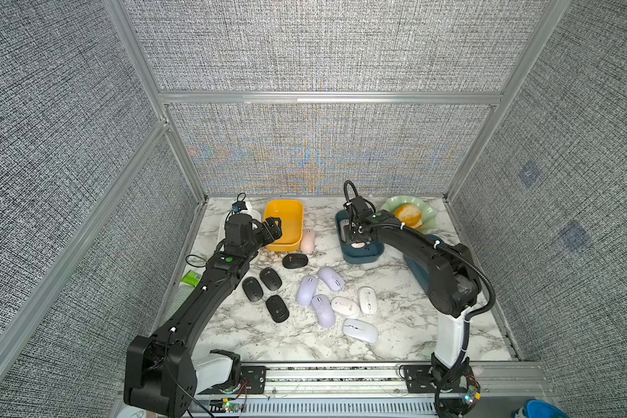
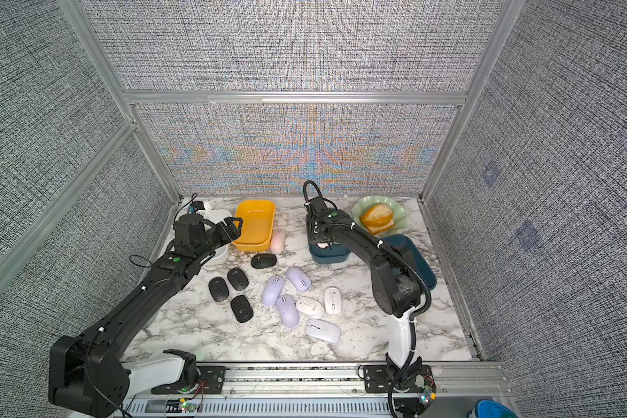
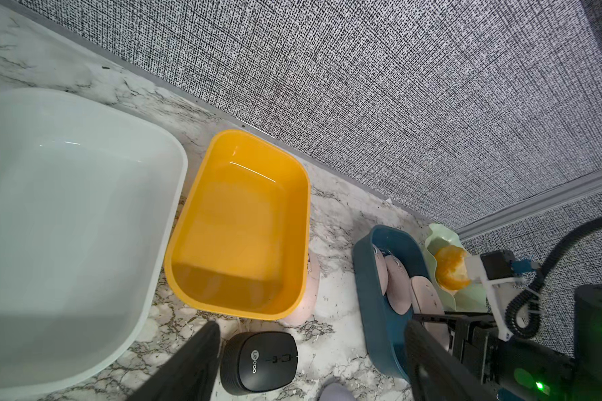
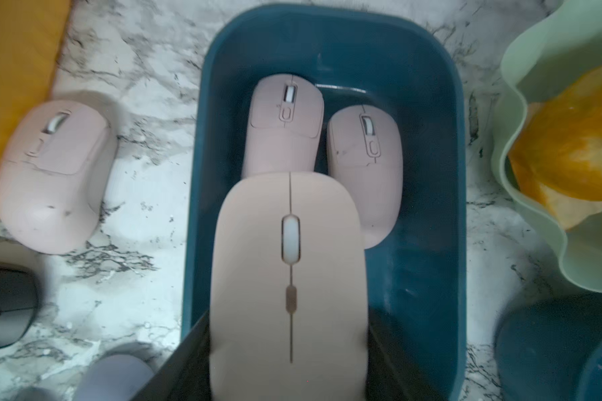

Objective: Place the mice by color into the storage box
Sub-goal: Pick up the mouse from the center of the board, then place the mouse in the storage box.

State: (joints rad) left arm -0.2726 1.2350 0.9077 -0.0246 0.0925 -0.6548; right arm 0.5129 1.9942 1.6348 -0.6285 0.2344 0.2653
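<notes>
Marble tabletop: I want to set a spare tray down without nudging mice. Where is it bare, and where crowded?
Bare: the wide front strip between the white mice and the rail, and the back gap between the loose pink mouse and the blue box. Crowded: the middle, where black mice and lilac mice lie close together.

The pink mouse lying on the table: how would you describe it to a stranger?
Look at the yellow box at the back of the marble table. Close beside it, toward the blue box, lies the pink mouse. It is the only pink mouse on the bare tabletop.
</notes>
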